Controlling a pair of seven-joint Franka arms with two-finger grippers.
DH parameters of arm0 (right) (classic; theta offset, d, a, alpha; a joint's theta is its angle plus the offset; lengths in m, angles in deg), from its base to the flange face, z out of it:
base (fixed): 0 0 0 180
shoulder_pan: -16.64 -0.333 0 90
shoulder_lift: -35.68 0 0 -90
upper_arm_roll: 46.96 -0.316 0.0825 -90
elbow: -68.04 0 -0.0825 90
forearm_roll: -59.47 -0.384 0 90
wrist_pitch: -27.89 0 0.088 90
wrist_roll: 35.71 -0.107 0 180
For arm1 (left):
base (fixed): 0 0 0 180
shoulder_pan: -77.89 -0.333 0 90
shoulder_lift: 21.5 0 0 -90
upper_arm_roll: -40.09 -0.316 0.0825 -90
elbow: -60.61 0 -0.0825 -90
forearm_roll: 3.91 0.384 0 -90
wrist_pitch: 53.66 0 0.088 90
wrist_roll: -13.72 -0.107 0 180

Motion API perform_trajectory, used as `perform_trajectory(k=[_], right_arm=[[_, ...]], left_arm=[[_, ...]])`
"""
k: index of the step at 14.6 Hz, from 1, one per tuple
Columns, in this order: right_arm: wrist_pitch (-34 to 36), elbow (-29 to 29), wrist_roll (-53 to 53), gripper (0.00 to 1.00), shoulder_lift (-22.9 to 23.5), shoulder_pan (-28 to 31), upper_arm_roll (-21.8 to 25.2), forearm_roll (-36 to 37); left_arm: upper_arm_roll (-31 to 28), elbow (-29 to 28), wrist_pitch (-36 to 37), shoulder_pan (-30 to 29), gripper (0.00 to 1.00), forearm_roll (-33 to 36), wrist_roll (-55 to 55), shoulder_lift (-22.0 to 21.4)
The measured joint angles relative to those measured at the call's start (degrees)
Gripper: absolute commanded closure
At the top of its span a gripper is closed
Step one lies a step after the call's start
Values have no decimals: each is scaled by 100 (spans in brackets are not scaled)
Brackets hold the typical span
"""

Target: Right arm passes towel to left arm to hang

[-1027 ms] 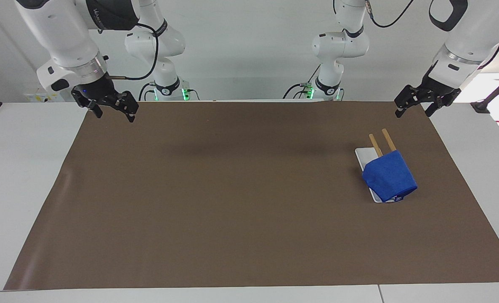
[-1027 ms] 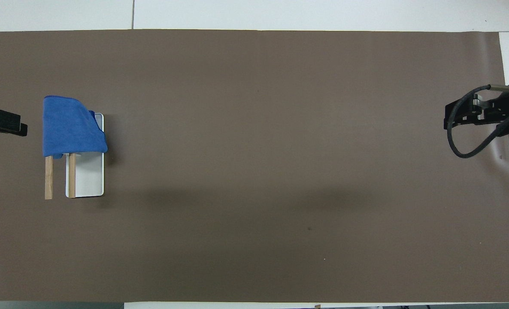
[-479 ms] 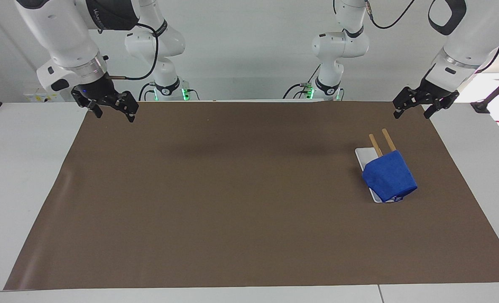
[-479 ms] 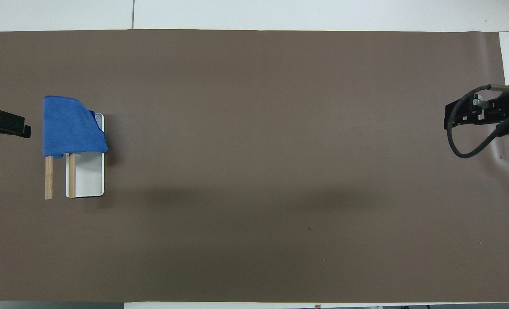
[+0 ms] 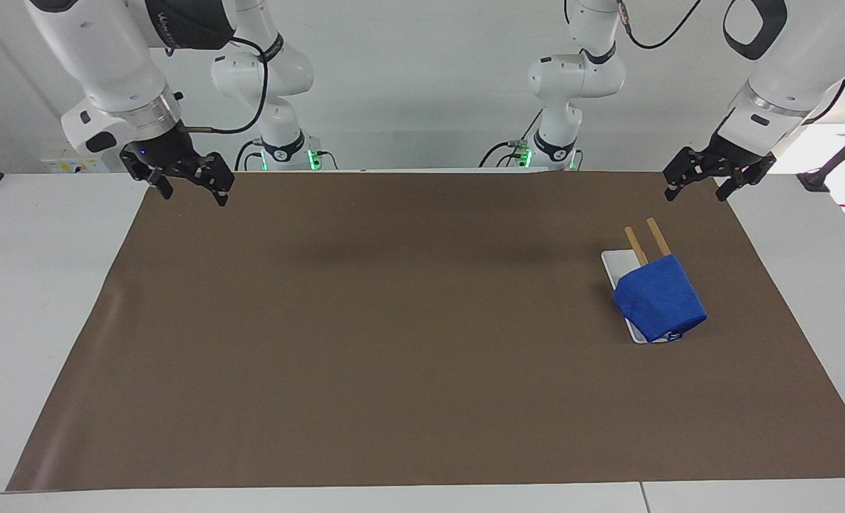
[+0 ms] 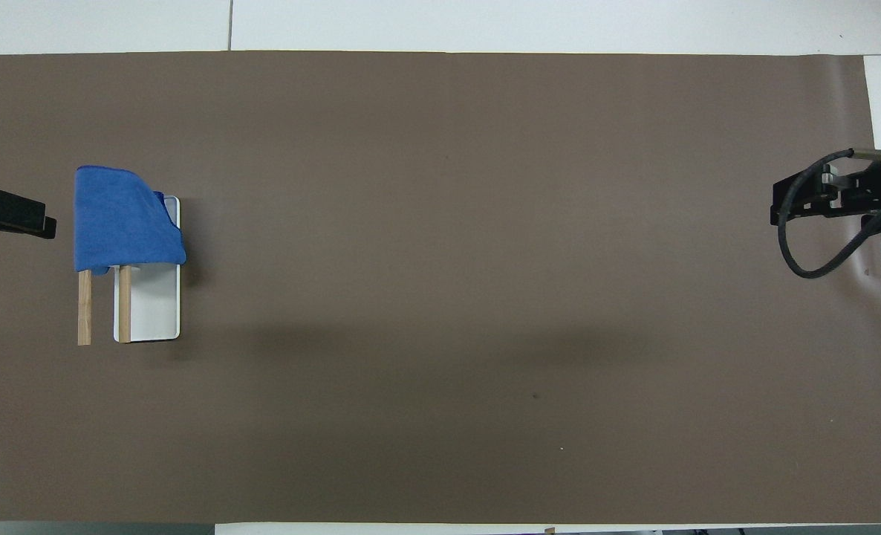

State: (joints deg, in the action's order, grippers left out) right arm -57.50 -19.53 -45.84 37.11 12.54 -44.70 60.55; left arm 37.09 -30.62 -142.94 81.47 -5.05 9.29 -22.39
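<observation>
The bright blue towel point(image 5: 659, 298) hangs draped over two wooden rods point(image 5: 647, 241) of a small rack with a white base point(image 5: 616, 265), at the left arm's end of the table. It also shows in the overhead view point(image 6: 122, 219). My left gripper point(image 5: 697, 192) is open and empty in the air over the mat's edge at that end, apart from the towel; its tip shows in the overhead view point(image 6: 17, 217). My right gripper point(image 5: 193, 194), with its blue light on, is open and empty over the mat's edge at the right arm's end, and it shows in the overhead view point(image 6: 812, 202).
A brown mat point(image 5: 394, 320) covers most of the white table point(image 5: 38, 285). The rack's rod ends point(image 6: 84, 312) stick out past the towel toward the robots. A black cable point(image 6: 804, 260) loops by the right gripper.
The left gripper has hardly moved. The right gripper has hardly moved. The towel has not moved.
</observation>
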Motion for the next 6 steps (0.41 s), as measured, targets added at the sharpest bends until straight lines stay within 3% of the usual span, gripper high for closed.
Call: perform_trajectory(k=[6], right_arm=[[4,0,183,0,-14,19,7,-7]], left_arm=[[0,-2,2,0,0,0,-1,0]])
